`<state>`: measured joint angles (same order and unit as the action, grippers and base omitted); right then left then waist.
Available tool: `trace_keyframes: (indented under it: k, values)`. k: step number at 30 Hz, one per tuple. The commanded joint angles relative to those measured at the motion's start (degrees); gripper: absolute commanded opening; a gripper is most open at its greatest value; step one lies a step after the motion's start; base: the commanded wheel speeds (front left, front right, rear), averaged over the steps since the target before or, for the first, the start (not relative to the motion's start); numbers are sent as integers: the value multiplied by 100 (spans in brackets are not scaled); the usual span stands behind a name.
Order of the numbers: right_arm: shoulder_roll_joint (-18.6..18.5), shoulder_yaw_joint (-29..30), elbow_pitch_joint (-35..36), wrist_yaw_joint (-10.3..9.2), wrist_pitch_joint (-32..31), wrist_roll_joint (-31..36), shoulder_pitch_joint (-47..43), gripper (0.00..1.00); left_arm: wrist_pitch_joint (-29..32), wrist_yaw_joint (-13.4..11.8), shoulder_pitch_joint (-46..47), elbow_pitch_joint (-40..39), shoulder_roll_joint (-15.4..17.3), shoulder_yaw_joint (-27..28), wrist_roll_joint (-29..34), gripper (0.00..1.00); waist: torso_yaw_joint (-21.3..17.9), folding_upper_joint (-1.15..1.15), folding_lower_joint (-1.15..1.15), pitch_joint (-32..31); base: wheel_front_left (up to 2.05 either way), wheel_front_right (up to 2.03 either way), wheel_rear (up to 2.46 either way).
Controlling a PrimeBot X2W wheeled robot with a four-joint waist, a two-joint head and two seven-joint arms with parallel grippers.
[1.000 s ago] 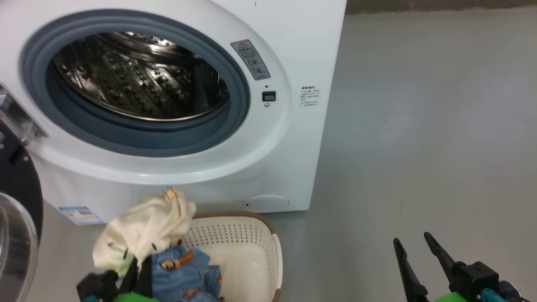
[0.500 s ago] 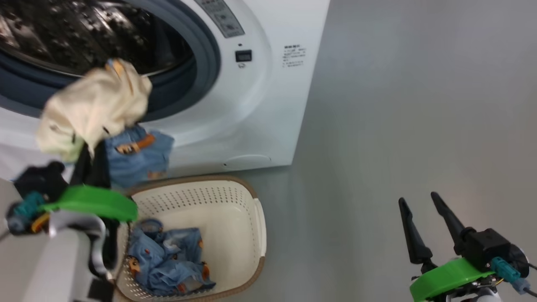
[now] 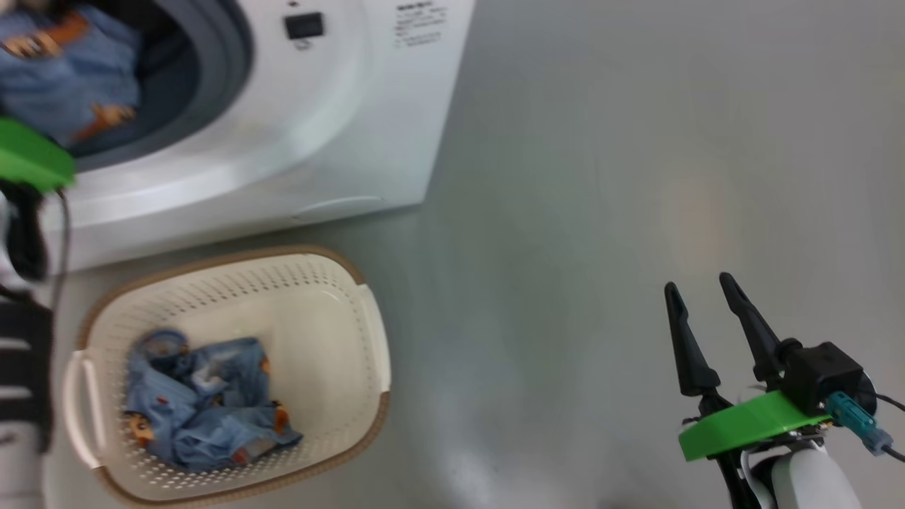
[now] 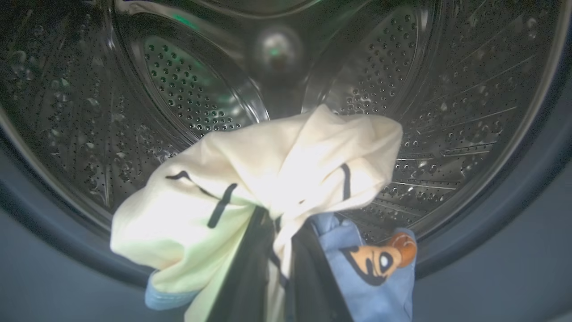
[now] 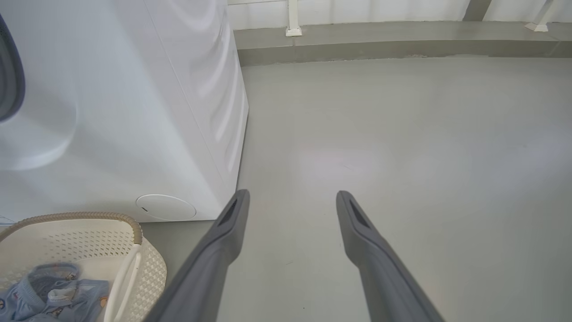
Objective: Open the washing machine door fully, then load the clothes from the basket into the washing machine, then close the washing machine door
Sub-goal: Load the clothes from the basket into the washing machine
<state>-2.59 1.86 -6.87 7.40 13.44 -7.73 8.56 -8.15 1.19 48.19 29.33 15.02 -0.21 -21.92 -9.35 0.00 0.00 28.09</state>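
My left gripper (image 4: 282, 223) is shut on clothes: a cream cloth (image 4: 277, 170) with black marks and a light blue printed cloth (image 4: 375, 268). It holds them at the mouth of the washing machine's steel drum (image 4: 192, 89), inside the grey-blue gasket (image 4: 491, 250). In the head view the blue cloth (image 3: 71, 78) hangs in the opening of the washing machine (image 3: 339, 141). The basket (image 3: 368, 332) stands on the floor before it with more blue clothes (image 3: 205, 403) inside. My right gripper (image 3: 698, 283) is open and empty over bare floor, right of the basket. The washing machine door is out of view.
Grey floor (image 3: 636, 177) stretches wide to the right of the machine and basket. In the right wrist view a low kerb (image 5: 402, 42) and white post feet (image 5: 293, 31) line the far wall, and the basket (image 5: 149, 268) sits at lower left.
The head camera has swung down and right. My left gripper has lifted the cream and blue cloths from above the basket up to the drum opening. The right gripper stays open.
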Motion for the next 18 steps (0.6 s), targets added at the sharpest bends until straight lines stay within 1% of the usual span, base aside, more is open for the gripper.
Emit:
trace_keyframes:
  k: [1,4,7,8,12,18]
  values:
    - [-29,-194,47,9,82,-119,96,100,50,-38,360,12,396,160,70,0,-497,0,0,548,0,0,0]
    - [-29,-255,-55,9,119,-216,203,100,116,-36,818,287,555,146,117,0,-632,0,0,743,0,0,0]
    - [-29,-339,-144,9,141,-299,299,100,125,-92,1232,552,710,208,121,0,-770,0,0,912,0,0,0]
    - [-29,-339,-144,9,141,-299,299,100,125,-92,1232,552,710,208,121,0,-770,0,0,912,0,0,0]
    - [-29,-438,-186,9,152,-426,419,100,103,-109,1736,911,980,247,170,0,-960,0,0,1124,0,0,0]
    - [-29,-494,-161,9,154,-553,521,100,64,-51,2392,1503,1355,173,307,0,-1158,0,0,1375,0,0,0]
